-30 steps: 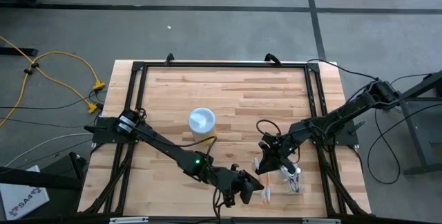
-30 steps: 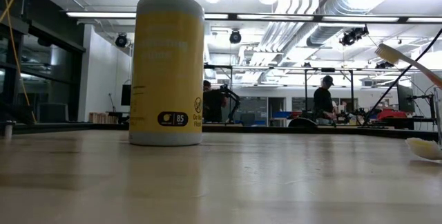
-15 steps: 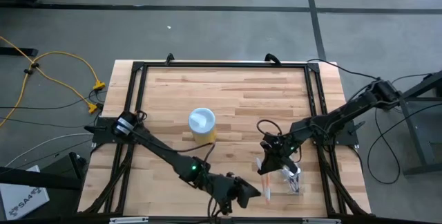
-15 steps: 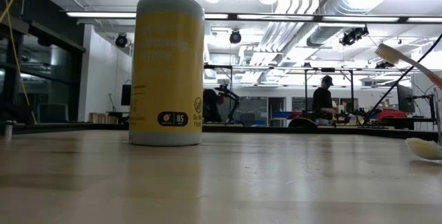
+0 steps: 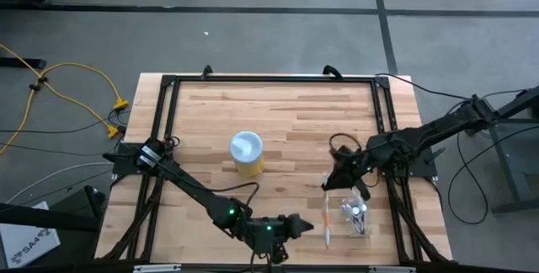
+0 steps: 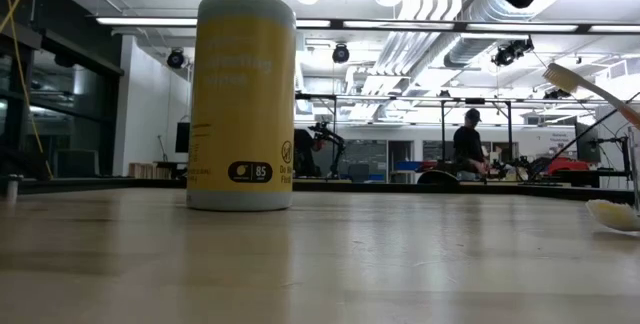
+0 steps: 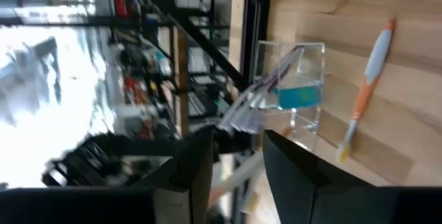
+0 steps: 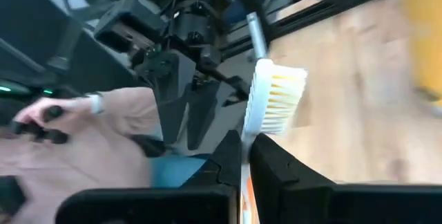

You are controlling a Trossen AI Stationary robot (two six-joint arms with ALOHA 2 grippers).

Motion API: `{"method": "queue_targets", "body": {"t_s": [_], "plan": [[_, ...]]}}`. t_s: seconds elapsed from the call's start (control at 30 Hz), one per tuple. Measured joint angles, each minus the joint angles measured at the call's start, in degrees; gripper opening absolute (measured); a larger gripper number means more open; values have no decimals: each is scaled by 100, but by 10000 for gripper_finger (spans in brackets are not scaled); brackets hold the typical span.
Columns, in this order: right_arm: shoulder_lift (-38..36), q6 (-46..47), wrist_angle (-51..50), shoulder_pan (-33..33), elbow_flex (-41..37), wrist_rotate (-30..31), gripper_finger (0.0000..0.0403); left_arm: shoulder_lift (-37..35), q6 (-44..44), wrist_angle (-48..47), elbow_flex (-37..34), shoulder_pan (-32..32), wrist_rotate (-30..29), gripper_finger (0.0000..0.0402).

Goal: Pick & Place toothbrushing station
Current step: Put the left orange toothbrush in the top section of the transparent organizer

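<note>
The right gripper point(image 5: 331, 181) was clamped on a white-bristled toothbrush point(image 8: 276, 101), raised just beside the clear holder cup point(image 5: 355, 216) (teal showing inside it). An orange-handled toothbrush point(image 5: 327, 223) lay flat beside the cup. The left gripper point(image 5: 296, 222), fingers apart and empty, sat near the table's front edge. A yellow canister point(image 5: 247, 152) stood well apart, mid-table.

yellow canister, white lid point(image 5: 246, 154), upright mid-table, label with "85" badge point(image 6: 245, 101) | butcher-block wood table point(image 5: 286, 113), black frame round edge | yellow cable point(image 5: 63, 83) coiled on grey floor, off table's far-left corner | person point(image 6: 467, 147) standing in background lab | pink-sleeved arm point(image 8: 103, 141) beyond table edge
</note>
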Motion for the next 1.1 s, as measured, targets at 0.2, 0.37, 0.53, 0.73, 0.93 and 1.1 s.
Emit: {"method": "queue_targets", "body": {"t_s": [0.2, 0.37, 0.53, 0.73, 0.93, 1.1], "plan": [[-1014, -547, -1019, 5, 0, 720, 5, 0, -953, -399, -8, 19, -111, 120], [-1760, -662, -1940, 74, 0, 1210, 5, -2, -1417, -533, -8, 26, -109, 120], [-2392, -762, -2507, 274, 0, 1338, 5, -2, -1561, -615, -8, 55, -107, 120], [-2750, -911, -3243, 521, 2, 1576, 5, -4, -1908, -713, -8, 172, -103, 120], [-2916, -1014, -3668, 765, 2, 1742, 5, -4, -2074, -776, -8, 283, -83, 120], [-2966, -1029, -4007, 974, 2, 2043, 5, 4, -2126, -773, -8, 289, -63, 120]]}}
